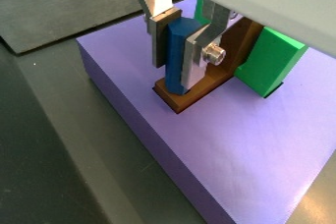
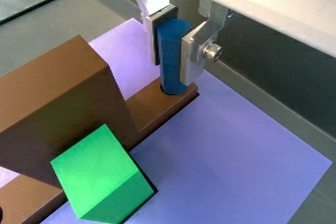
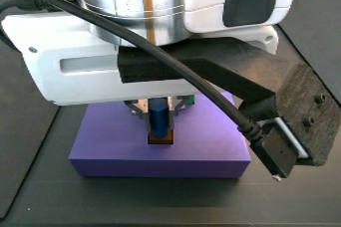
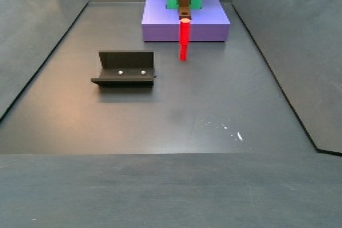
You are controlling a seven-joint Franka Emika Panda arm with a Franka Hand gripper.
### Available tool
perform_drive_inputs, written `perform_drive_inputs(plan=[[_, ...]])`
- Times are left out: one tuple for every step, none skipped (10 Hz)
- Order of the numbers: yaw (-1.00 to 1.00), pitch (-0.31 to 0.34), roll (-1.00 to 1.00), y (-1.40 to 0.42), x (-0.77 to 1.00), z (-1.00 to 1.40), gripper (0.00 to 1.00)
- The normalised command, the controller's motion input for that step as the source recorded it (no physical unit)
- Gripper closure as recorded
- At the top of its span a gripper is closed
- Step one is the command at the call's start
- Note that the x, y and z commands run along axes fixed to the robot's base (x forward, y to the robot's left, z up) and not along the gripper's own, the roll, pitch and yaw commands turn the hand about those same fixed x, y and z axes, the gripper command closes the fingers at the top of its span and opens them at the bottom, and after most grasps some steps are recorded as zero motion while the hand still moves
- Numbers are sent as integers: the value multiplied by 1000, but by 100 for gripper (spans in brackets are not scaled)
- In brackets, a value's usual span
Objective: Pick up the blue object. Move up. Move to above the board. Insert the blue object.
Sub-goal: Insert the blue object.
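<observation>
My gripper (image 1: 178, 63) is shut on the blue object (image 1: 172, 56), a slim upright blue peg, with one silver finger on each side. The peg's lower end sits in the end of the brown board (image 1: 197, 92), which lies on the lavender platform (image 1: 237, 159). In a wrist view the peg (image 2: 172, 51) enters the board (image 2: 157, 110) at its hole, and the gripper (image 2: 174, 56) still clasps it. The green block (image 2: 102, 174) sits further along the board. In a side view the gripper (image 3: 160, 112) hangs over the platform with the peg (image 3: 159, 121) below it.
A red peg (image 4: 183, 40) stands at the platform's (image 4: 207, 27) front edge. The dark fixture (image 4: 124, 69) stands on the grey floor to its left. Sloping grey walls enclose the floor. The green block (image 1: 272, 61) is some way from my fingers.
</observation>
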Motion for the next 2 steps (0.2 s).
perform_drive_inputs(plan=[[-43,-157,-110,66,123,-586,100],[0,0,0,0,0,0,100]])
